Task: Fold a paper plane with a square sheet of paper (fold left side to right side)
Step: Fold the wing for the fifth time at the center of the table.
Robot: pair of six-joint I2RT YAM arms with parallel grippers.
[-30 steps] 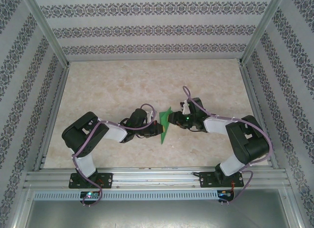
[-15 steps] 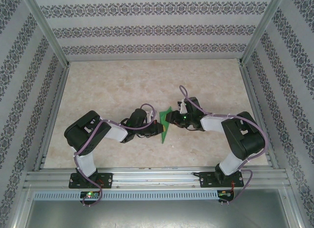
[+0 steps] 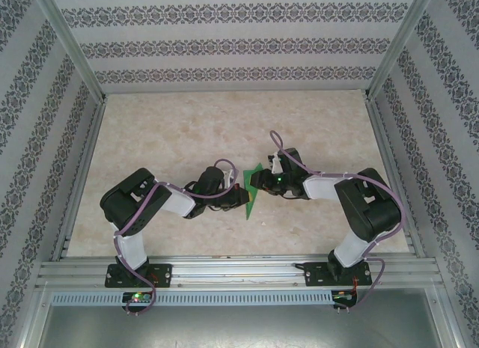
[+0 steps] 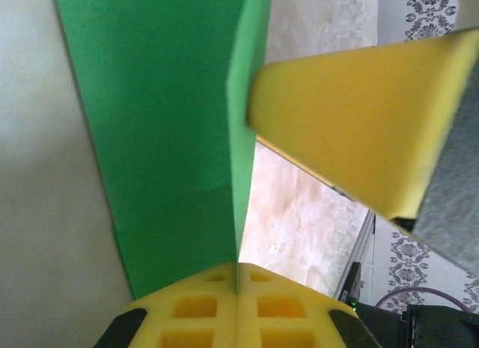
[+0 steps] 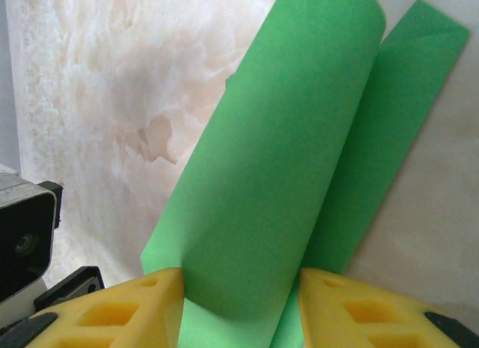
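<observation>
The green sheet of paper (image 3: 253, 189) lies mid-table between the two arms, folded into a narrow pointed shape. My left gripper (image 3: 241, 196) is shut on it; in the left wrist view the pads (image 4: 238, 269) meet on an upright flap of the paper (image 4: 165, 123). My right gripper (image 3: 258, 181) reaches in from the right. Its yellow fingers (image 5: 142, 303) stand apart on either side of a raised, curled flap of the paper (image 5: 284, 161), the gripper (image 5: 239, 284) open around it. One right finger (image 4: 352, 116) touches the upright flap from the right.
The marbled tabletop (image 3: 187, 131) is boxed in by patterned walls and aluminium rails (image 3: 224, 272) along the near edge. Part of the left arm's dark body (image 5: 26, 236) sits close on the left in the right wrist view.
My right arm has edged left toward the paper and its jaws have narrowed slightly. The left gripper has kept its hold; its elbow shifted a little right.
</observation>
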